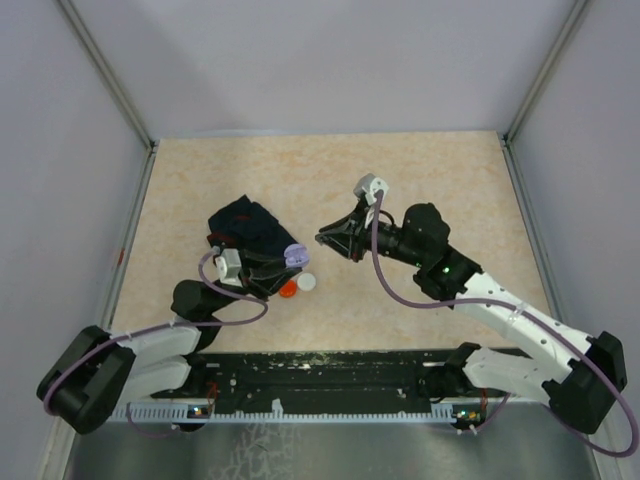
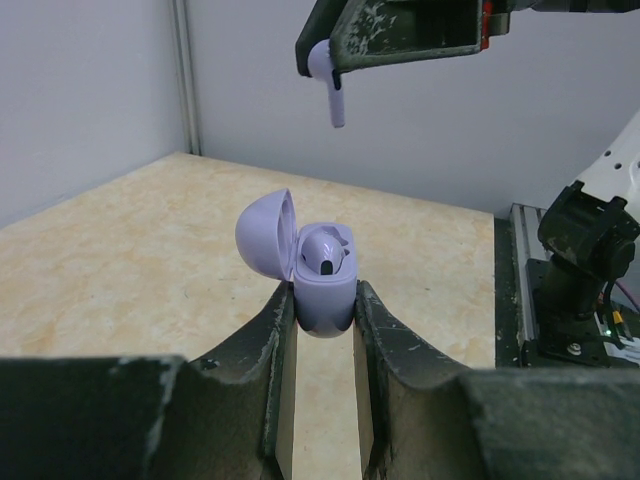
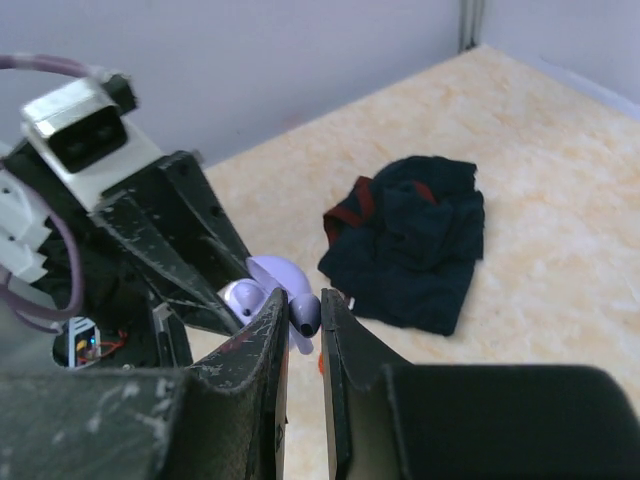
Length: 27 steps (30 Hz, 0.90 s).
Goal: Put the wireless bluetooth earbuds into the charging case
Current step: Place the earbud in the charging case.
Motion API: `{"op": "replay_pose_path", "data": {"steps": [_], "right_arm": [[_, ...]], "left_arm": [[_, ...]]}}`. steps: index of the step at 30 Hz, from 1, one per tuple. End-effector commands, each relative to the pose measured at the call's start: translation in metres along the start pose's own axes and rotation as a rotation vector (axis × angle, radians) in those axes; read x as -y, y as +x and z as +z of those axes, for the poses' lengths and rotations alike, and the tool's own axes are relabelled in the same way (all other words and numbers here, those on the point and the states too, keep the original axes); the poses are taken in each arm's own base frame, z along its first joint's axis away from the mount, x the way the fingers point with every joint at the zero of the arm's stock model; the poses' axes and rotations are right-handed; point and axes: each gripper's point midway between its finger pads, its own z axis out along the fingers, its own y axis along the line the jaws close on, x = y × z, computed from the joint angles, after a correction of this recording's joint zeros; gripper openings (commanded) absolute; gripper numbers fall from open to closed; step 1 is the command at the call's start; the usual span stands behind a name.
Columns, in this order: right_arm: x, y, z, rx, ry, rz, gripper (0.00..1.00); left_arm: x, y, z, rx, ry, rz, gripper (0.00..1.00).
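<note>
Right claw (image 3: 303, 300) clamped on lavender earbud (image 2: 334, 95), raised clear of the open lavender charging case (image 2: 325, 285) clamped in left claw (image 2: 322, 310). Risk: misaligned stem jams on the rim or drops onto the worktop (image 2: 120, 250).

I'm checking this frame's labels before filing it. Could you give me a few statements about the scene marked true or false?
1. The left end effector grips the lavender charging case with its lid open. True.
2. The right end effector is empty. False: it pinches a lavender earbud.
3. A second earbud sits inside the case. True.
4. The dark cloth is draped over the case. False: it lies on the table beside it.
</note>
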Motion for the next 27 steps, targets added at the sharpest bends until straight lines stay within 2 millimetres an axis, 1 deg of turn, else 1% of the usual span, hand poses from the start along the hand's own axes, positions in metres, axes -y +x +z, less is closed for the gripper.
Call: {"op": "replay_pose_path", "data": {"steps": [1, 4, 10, 15, 27], "right_arm": [[-0.035, -0.034, -0.004, 0.139, -0.152, -0.065, 0.14], [-0.041, -0.033, -0.001, 0.152, -0.175, -0.074, 0.14], [-0.052, -0.026, 0.006, 0.149, -0.219, -0.072, 0.14], [-0.053, -0.021, 0.013, 0.141, -0.226, -0.065, 0.14], [-0.057, -0.006, 0.018, 0.110, -0.242, -0.052, 0.14]], "left_arm": [[0.005, -0.027, 0.010, 0.096, 0.038, 0.000, 0.00], [0.010, -0.031, 0.011, 0.118, 0.061, -0.008, 0.00], [0.015, -0.034, 0.012, 0.127, 0.097, -0.014, 0.00], [0.019, -0.036, 0.011, 0.129, 0.112, -0.008, 0.00], [0.022, -0.047, 0.011, 0.155, 0.117, 0.003, 0.00]]}}
